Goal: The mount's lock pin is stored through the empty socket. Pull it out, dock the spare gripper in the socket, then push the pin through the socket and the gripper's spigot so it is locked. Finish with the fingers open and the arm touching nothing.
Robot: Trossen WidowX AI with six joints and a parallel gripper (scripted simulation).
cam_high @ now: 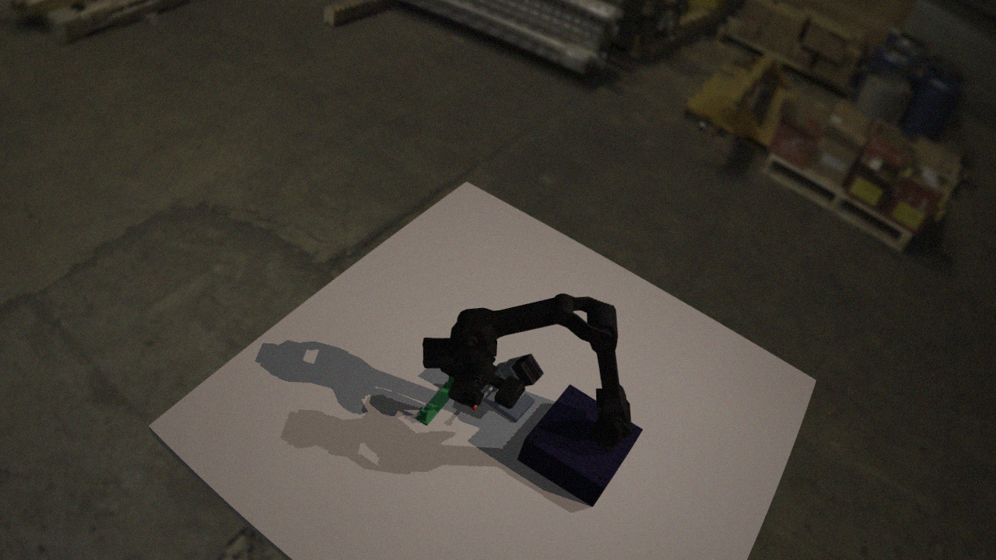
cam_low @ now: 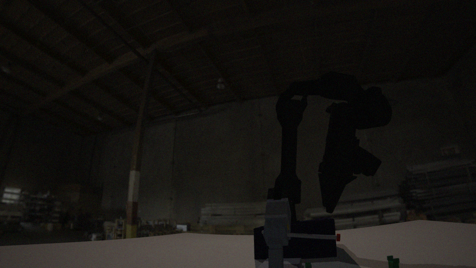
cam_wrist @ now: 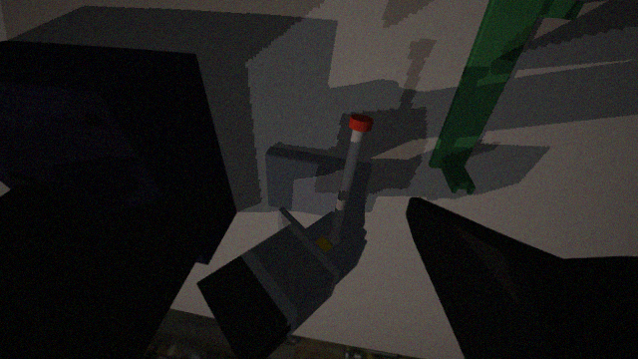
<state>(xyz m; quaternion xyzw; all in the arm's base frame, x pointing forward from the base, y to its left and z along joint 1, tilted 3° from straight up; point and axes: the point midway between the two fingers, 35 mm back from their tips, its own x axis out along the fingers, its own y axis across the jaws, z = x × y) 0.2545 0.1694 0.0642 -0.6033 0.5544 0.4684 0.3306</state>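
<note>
The grey mount stands upright beside the arm's base, its socket raised and tilted. The lock pin is in the socket; its pale shaft and red head stick out to one side. The head also shows in the top view. My gripper is open and empty, above the pin and apart from it. Its left fingertip blends into the dark base in the wrist view. I cannot make out the spare gripper for certain.
A green part with forked ends lies low beside the mount, on the pin head's side. The arm's dark base block is close to the mount's other side. Arm shadows cross the pale table.
</note>
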